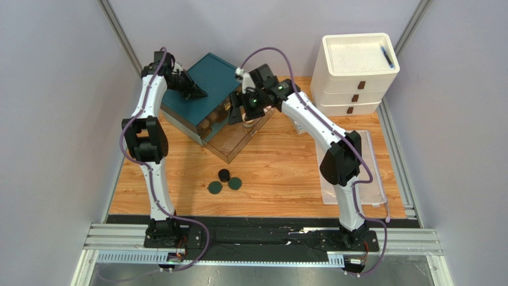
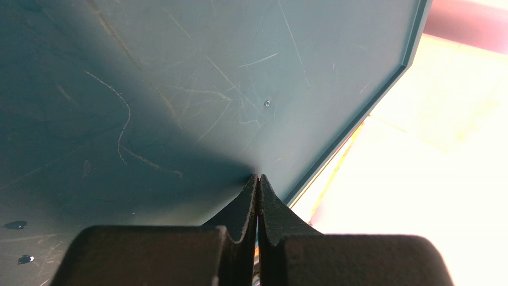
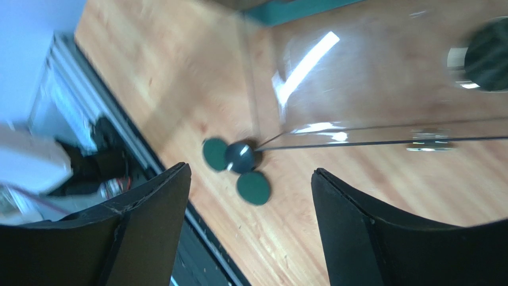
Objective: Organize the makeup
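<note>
Three round compacts lie together on the wood table: a black one and two dark green ones. They also show far below in the right wrist view. Tan bottles stand inside the teal cabinet, behind its swung-open clear tinted door. My left gripper is shut and empty, its tips pressed on the cabinet's teal top. My right gripper hangs open and empty over the clear door. A dark round cap shows through the door.
A white three-drawer unit stands at the back right with a dark pen on top. A clear mesh pouch lies flat along the right side of the table. Grey walls close in the table.
</note>
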You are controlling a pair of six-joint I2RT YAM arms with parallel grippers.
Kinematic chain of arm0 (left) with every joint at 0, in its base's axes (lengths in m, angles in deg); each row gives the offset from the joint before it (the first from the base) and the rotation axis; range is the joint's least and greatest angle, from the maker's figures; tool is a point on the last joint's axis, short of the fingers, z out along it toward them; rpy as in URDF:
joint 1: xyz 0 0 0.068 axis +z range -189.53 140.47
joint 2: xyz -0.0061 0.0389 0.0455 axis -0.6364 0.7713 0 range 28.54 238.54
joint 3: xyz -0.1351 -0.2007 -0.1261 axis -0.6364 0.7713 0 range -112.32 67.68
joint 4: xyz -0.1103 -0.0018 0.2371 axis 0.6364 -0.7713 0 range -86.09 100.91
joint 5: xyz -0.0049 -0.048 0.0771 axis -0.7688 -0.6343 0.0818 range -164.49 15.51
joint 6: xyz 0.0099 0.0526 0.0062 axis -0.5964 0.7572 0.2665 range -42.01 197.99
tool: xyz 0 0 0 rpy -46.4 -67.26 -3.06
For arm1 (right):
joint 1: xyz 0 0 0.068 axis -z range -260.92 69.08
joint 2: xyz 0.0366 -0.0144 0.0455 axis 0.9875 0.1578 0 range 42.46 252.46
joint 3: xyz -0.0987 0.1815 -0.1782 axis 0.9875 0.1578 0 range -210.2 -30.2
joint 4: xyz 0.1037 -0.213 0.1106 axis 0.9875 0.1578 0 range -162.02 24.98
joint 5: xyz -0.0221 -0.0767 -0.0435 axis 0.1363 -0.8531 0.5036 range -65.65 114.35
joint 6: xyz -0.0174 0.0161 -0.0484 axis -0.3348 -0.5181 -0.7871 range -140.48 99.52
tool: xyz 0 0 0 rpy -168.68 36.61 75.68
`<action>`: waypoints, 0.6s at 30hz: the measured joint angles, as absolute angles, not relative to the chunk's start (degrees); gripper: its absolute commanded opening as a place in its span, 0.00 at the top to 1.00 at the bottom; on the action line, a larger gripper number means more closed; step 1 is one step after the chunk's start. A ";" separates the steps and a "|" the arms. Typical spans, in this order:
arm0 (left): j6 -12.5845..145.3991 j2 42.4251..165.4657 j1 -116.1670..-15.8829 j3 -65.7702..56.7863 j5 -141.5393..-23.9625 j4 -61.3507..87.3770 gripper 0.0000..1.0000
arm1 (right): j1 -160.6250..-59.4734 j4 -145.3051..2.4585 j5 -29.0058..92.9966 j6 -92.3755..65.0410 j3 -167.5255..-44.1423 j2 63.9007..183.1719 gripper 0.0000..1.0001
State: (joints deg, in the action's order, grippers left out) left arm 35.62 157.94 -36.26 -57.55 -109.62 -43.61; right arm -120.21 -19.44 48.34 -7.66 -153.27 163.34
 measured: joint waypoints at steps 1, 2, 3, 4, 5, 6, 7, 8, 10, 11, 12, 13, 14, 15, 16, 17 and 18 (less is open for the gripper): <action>35.66 157.90 -36.26 -57.49 -109.62 -43.55 1.00 | -121.98 -18.98 48.34 -8.84 -152.57 162.85 0.21; 35.73 157.86 -36.26 -57.36 -109.62 -43.42 1.00 | -124.08 -18.24 48.30 -10.18 -151.54 162.40 0.21; 35.73 157.77 -36.26 -57.18 -109.65 -43.28 1.00 | -126.26 -17.06 48.36 -11.55 -150.62 162.35 0.21; 35.77 157.72 -36.26 -57.14 -109.62 -43.22 1.00 | -127.69 -16.47 48.45 -12.34 -149.99 162.35 0.21; 35.81 157.66 -36.26 -57.05 -109.65 -43.13 1.00 | -128.93 -15.70 48.52 -13.11 -149.20 162.37 0.21; 35.88 157.53 -36.26 -56.77 -109.62 -42.91 1.00 | -130.55 -14.11 48.63 -14.11 -147.93 162.40 0.21; 35.95 157.46 -36.26 -56.70 -109.62 -42.83 1.00 | -131.58 -13.30 48.63 -14.96 -146.58 162.40 0.21; 36.05 157.40 -36.26 -56.55 -109.62 -42.67 1.00 | -131.90 -12.88 48.60 -15.25 -146.07 162.40 0.21; 36.27 157.31 -36.28 -56.44 -109.60 -42.56 1.00 | -132.80 -12.40 47.91 -16.36 -143.69 162.40 0.21; 36.40 157.29 -36.28 -56.37 -109.60 -42.54 1.00 | -133.26 -12.21 47.47 -16.91 -142.31 162.40 0.20; 36.51 157.22 -36.28 -56.31 -109.60 -42.50 1.00 | -133.67 -11.97 47.05 -17.24 -141.42 162.40 0.20; 36.62 157.20 -36.28 -56.20 -109.60 -42.41 1.00 | -134.20 -11.46 46.29 -17.63 -140.26 162.50 0.20; 36.88 157.18 -36.28 -56.18 -109.62 -42.35 1.00 | -134.59 -11.18 45.74 -17.87 -139.71 162.83 0.20; 37.08 157.16 -36.28 -56.18 -109.62 -42.35 1.00 | -135.16 -10.79 44.89 -18.07 -139.54 163.36 0.20; 37.45 157.11 -36.30 -56.15 -109.62 -42.30 1.00 | -135.97 -10.76 43.75 -18.39 -139.41 164.17 0.20; 37.85 157.09 -36.32 -56.11 -109.62 -42.24 1.00 | -136.60 -10.68 42.94 -18.50 -139.36 164.91 0.20; 38.11 157.03 -36.35 -56.11 -109.60 -42.21 1.00 | -137.35 -10.61 42.14 -18.68 -139.36 165.70 0.20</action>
State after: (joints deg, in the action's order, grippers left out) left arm 38.11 157.03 -36.35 -56.11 -109.60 -42.21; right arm -137.35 -10.61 42.14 -18.68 -139.36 165.70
